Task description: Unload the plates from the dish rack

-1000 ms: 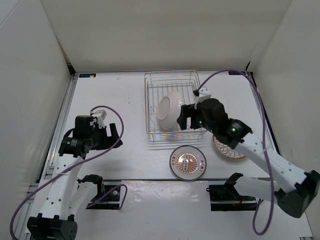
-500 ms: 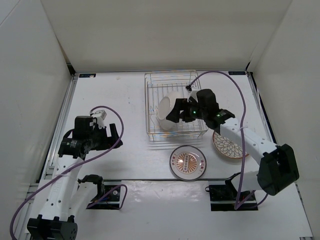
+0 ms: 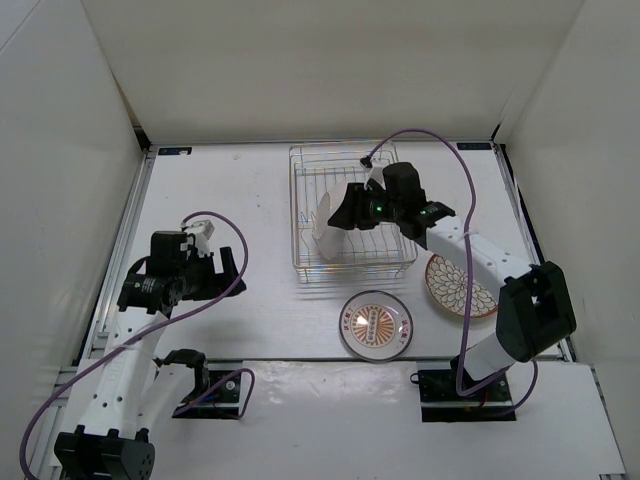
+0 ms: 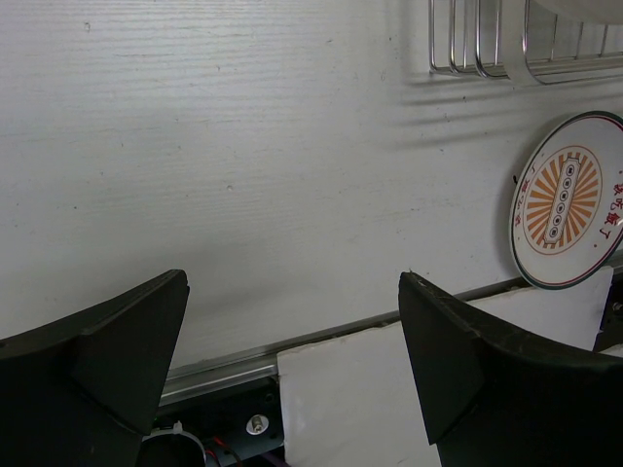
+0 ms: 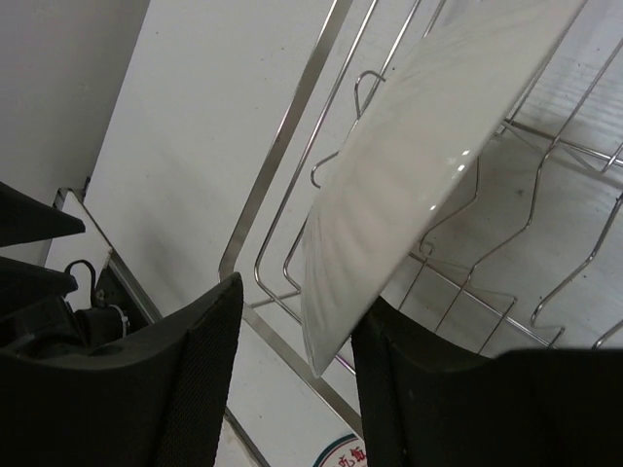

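The silver wire dish rack [image 3: 345, 250] stands at the back middle of the table. One plate [image 3: 323, 230] leans in its left part, white back showing. My right gripper [image 3: 352, 208] is over the rack, open, its jaws either side of this plate's rim. In the right wrist view the plate [image 5: 428, 156] touches the right finger [image 5: 428, 389] and stands apart from the left one. The pale plate with the orange centre [image 3: 375, 325] and the orange-brown petal plate [image 3: 458, 292] lie flat on the table in front of the rack. My left gripper [image 3: 215, 270] is open and empty, far left.
White walls close in the table on three sides. In the left wrist view the open left gripper [image 4: 292, 341] looks across bare table towards the pale plate [image 4: 569, 199] and the rack's front wires [image 4: 487, 44]. Two arm bases and purple cables lie at the near edge.
My right arm has swung back and left over the rack. Its gripper now sits at the white plate's rim. The plate shows narrower, more edge-on. The left arm has not moved.
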Action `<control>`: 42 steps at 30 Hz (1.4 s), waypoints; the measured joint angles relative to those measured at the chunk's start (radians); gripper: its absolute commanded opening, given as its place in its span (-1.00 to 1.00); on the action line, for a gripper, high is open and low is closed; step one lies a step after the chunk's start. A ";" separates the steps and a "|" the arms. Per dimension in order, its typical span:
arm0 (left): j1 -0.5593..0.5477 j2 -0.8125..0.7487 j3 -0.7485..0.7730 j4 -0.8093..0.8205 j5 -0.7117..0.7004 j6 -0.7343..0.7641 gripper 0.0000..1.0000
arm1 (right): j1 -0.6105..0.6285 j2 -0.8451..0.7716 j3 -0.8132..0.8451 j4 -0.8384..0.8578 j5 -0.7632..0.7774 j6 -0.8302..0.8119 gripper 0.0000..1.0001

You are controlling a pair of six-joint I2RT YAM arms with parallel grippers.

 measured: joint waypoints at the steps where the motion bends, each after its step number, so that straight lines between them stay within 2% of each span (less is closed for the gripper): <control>1: 0.000 0.003 0.000 0.000 0.000 0.000 1.00 | 0.000 0.004 0.005 0.005 -0.002 -0.001 -0.02; 2: 0.000 0.004 0.000 0.000 0.000 0.000 1.00 | 0.000 0.006 0.006 0.008 -0.004 -0.001 -0.06; 6: 0.000 0.005 0.000 0.000 0.000 0.000 1.00 | 0.000 0.006 0.013 0.011 -0.006 -0.008 -0.47; 8: 0.000 0.005 0.000 0.000 0.000 0.000 1.00 | 0.000 0.010 0.026 0.009 -0.006 -0.015 -0.58; 10: 0.000 0.005 0.000 0.000 0.000 0.000 1.00 | 0.000 0.019 0.051 0.003 -0.009 -0.024 -0.79; 13: 0.000 0.005 0.000 0.000 0.000 0.000 1.00 | 0.002 0.052 0.105 -0.027 -0.025 -0.025 -1.00; 30: 0.000 0.005 0.000 0.000 0.000 0.000 1.00 | 0.006 0.188 0.321 -0.170 -0.059 -0.006 -1.00; 42: 0.000 0.005 0.000 0.000 0.000 0.000 1.00 | 0.004 0.200 0.334 -0.119 -0.034 0.078 -1.00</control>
